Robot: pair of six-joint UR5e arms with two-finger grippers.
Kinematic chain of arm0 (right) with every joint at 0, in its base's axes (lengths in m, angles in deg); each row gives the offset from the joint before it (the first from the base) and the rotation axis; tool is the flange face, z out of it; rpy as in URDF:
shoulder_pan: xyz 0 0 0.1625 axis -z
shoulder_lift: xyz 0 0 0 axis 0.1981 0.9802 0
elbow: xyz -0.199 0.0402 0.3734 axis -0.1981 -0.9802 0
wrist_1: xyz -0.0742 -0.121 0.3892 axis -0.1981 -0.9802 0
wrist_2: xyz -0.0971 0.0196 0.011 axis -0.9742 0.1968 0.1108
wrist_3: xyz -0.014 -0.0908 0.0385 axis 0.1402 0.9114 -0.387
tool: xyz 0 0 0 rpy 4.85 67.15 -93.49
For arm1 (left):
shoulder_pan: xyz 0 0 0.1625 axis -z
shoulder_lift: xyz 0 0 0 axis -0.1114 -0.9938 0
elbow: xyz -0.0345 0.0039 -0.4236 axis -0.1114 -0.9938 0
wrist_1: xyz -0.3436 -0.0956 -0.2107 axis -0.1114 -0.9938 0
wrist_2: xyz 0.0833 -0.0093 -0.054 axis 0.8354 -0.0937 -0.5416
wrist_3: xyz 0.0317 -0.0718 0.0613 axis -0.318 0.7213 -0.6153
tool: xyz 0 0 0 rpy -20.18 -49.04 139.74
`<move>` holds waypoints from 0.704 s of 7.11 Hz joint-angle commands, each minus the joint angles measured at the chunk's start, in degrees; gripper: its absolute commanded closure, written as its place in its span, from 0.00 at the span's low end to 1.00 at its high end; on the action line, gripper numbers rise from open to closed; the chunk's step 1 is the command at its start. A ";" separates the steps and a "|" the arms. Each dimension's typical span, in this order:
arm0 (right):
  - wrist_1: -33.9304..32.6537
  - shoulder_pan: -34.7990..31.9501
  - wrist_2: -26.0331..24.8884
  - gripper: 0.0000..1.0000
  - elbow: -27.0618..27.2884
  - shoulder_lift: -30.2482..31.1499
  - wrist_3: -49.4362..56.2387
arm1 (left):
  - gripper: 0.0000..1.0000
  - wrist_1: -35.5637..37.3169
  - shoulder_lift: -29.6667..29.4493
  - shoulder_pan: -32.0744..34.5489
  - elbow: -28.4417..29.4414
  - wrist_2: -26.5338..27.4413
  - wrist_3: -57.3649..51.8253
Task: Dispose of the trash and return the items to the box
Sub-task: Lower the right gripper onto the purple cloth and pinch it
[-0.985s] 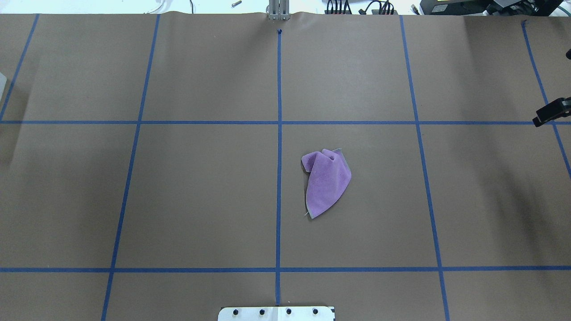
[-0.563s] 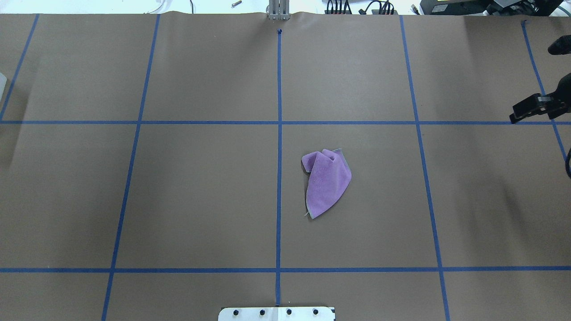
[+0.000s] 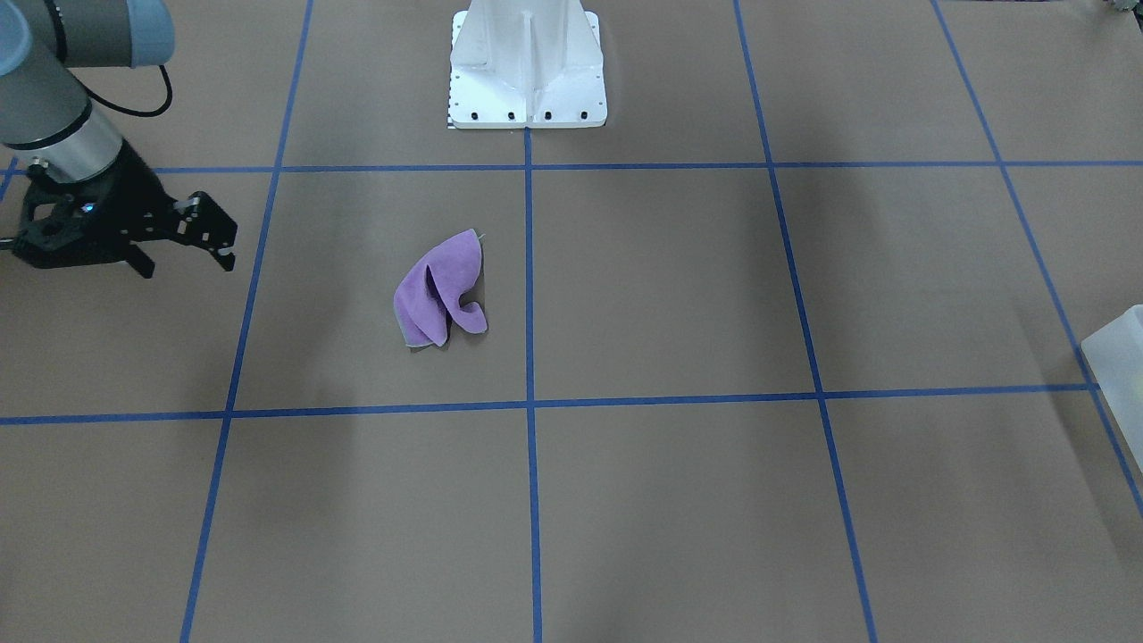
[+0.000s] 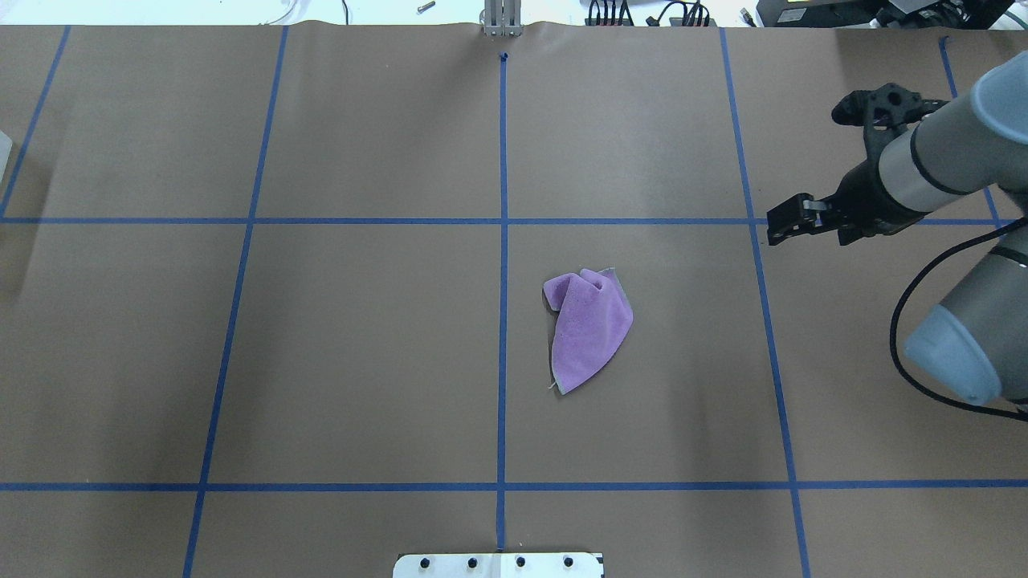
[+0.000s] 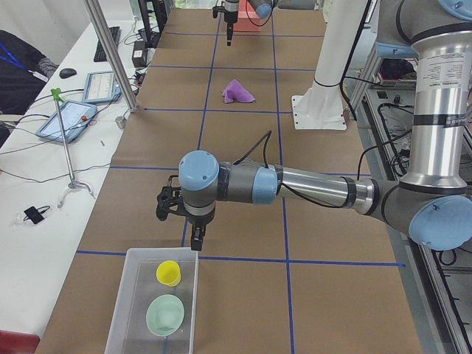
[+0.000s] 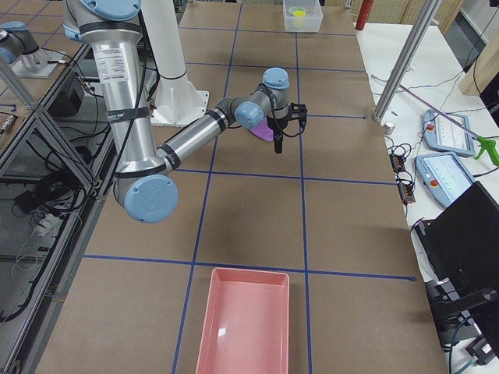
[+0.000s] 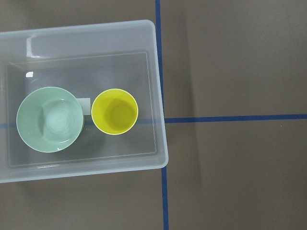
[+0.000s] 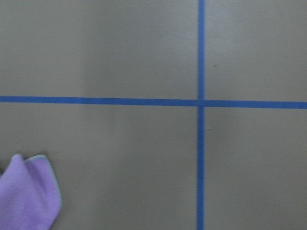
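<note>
We see the brown table with the box at the robot's left end. The left gripper hangs just by the box's end rim, and we cannot tell whether its jaws are parted. The right gripper, jaws spread and empty, hovers well apart from the box, near a crumpled purple cloth. Inside the box a green bowl and a yellow cup stand side by side.

Right hand moves in from right edge of worktop toward centre, now just beside blue tape line, nearer purple cloth but apart from it. Right arm and black cable enter overhead view; earlier only hand tip showed.
</note>
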 commanded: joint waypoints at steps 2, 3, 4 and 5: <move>-7.63 15.08 -13.52 0.00 0.31 -11.28 -13.51 | 0.01 -2.56 0.83 -1.00 0.96 -0.15 1.52; -12.99 18.42 -16.86 0.00 -0.04 -14.81 -13.62 | 0.01 -2.56 0.92 -1.00 1.57 -0.23 1.52; -13.13 20.80 -19.76 0.00 -2.05 -16.41 -14.41 | 0.01 -2.56 0.92 -1.00 1.93 -0.24 1.43; -13.04 21.43 -20.05 0.01 -4.15 -18.42 -14.68 | 0.01 -2.56 1.09 -1.00 2.19 -0.32 1.43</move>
